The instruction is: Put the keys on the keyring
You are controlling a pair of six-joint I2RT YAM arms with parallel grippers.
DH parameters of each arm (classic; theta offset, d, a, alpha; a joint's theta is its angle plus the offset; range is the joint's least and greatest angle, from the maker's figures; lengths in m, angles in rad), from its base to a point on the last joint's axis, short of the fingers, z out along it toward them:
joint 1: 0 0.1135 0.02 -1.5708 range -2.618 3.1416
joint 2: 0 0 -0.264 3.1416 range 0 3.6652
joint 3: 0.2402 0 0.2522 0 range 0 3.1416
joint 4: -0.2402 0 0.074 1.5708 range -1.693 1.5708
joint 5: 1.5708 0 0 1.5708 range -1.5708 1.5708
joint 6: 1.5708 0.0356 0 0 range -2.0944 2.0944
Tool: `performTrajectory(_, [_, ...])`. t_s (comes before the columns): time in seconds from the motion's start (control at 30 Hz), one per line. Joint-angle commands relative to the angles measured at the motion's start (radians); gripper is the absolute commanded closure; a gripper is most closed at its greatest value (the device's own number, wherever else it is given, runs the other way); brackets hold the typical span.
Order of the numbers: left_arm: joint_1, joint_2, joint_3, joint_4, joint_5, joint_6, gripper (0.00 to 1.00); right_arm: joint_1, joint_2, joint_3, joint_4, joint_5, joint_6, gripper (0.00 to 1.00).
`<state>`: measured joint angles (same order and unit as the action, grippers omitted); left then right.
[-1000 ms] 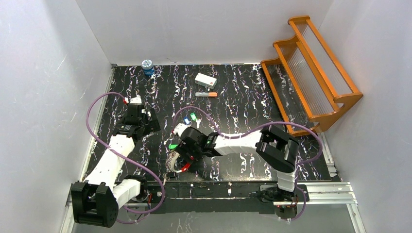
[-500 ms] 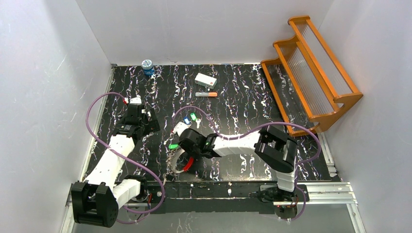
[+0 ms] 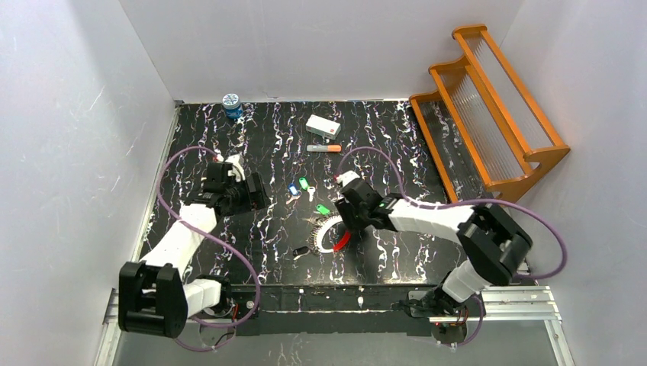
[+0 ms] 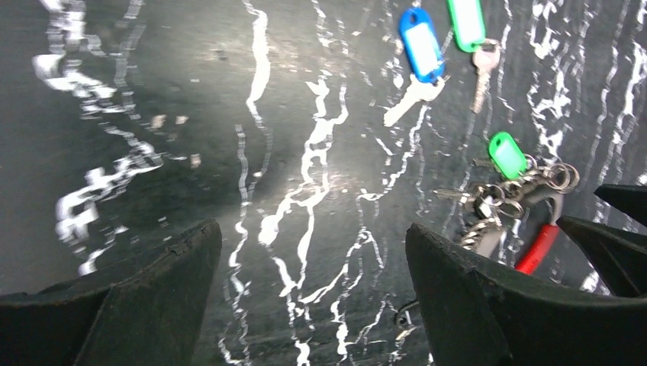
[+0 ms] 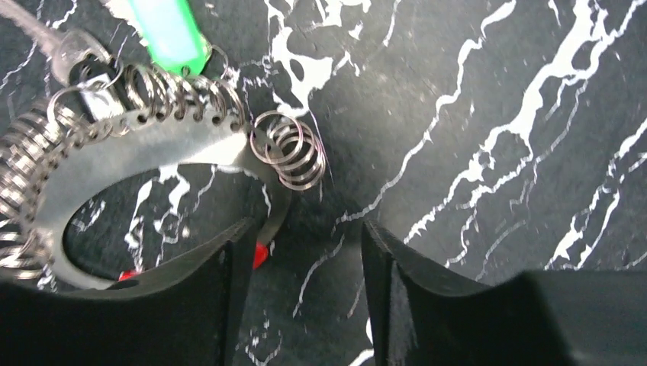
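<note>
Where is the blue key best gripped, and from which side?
Probably the blue plastic head, from above, closing across its width. It lies flat on the table, its head bulkier than the thin silver blade. Mind the green key close beside it.

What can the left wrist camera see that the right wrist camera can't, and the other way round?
Only the left wrist view shows the two loose keys, the blue-tagged key and the green-tagged key, lying apart from the keyring. The right wrist view gives a closer look at the small wire rings strung on its silver band. Both show the keyring's small green tag, its red section and the black marbled table.
</note>
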<state>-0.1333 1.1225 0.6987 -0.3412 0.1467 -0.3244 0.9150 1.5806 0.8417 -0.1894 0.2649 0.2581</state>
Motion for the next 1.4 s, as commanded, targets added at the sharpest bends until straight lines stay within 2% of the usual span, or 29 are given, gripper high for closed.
performTrajectory(0.0, [-0.048,0.097,-0.037,0.114,0.251,-0.078,0.16,-0.071,-0.144,-0.044,-0.029,-0.132,0.069,0.36])
performTrajectory(0.07, [-0.128,0.147,-0.04,0.149,0.274,-0.113,0.21,-0.123,-0.193,-0.069,-0.015,-0.207,0.093,0.35])
performTrajectory(0.17, [-0.272,0.201,-0.032,0.174,0.203,-0.145,0.22,-0.206,-0.24,-0.11,0.02,-0.347,0.123,0.34])
performTrajectory(0.33, [-0.373,0.266,-0.119,0.417,0.232,-0.309,0.26,-0.287,-0.245,-0.157,0.092,-0.523,0.163,0.39])
performTrajectory(0.5, [-0.429,0.348,-0.097,0.522,0.196,-0.338,0.29,-0.292,-0.193,-0.208,0.178,-0.635,0.221,0.43])
performTrajectory(0.6, [-0.452,0.424,-0.046,0.535,0.198,-0.314,0.38,-0.288,-0.15,-0.239,0.257,-0.687,0.249,0.47])
performTrajectory(0.77, [-0.488,0.576,0.057,0.563,0.247,-0.288,0.52,-0.227,-0.103,-0.233,0.293,-0.673,0.269,0.5])
performTrajectory(0.93, [-0.518,0.682,0.164,0.543,0.303,-0.25,0.59,-0.145,-0.079,-0.236,0.336,-0.696,0.31,0.51])
performTrajectory(1.07, [-0.519,0.629,0.189,0.475,0.258,-0.19,0.58,-0.123,-0.133,-0.246,0.345,-0.696,0.318,0.49])
performTrajectory(1.2, [-0.518,0.482,0.185,0.356,0.07,-0.118,0.54,-0.135,-0.217,-0.222,0.274,-0.599,0.281,0.43])
performTrajectory(1.37, [-0.517,0.289,0.08,0.257,-0.162,-0.18,0.5,-0.23,-0.221,-0.191,0.257,-0.62,0.245,0.4])
